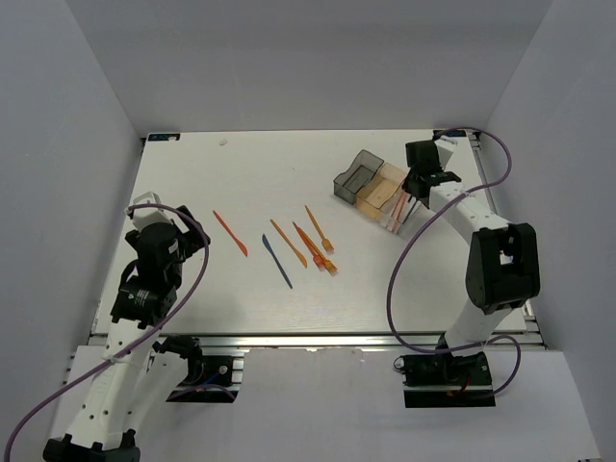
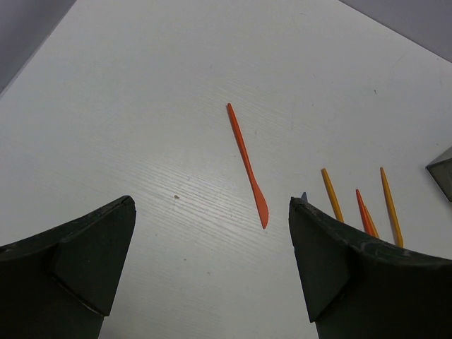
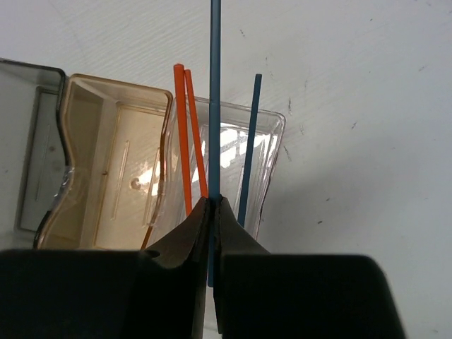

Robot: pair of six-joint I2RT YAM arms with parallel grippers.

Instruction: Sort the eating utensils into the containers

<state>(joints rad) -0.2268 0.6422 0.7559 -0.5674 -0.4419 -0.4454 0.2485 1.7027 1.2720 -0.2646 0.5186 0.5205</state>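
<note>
- The right jaws are clamped on a thin blue stick [image 3: 215, 85], which points straight out past them over the clear bin [image 3: 272, 141].
- That bin already holds two orange sticks [image 3: 182, 134] and another blue stick [image 3: 251, 141], leaning against its far wall.
- Beside it, the orange bin [image 3: 120, 176] and the dark grey bin [image 3: 35, 141] look empty, though their tinted walls make this hard to judge.
- The left jaws are wide apart and hold nothing, hanging above the table [image 2: 141, 85] near an orange knife [image 2: 244, 152].
- Six pieces are left on the table: that knife, a blue knife [image 1: 277, 261], a plain orange piece [image 1: 288, 243] and three orange forks [image 1: 315, 249].
- By my count the job is under half done: sticks nearly sorted, knives and forks not yet begun.
</note>
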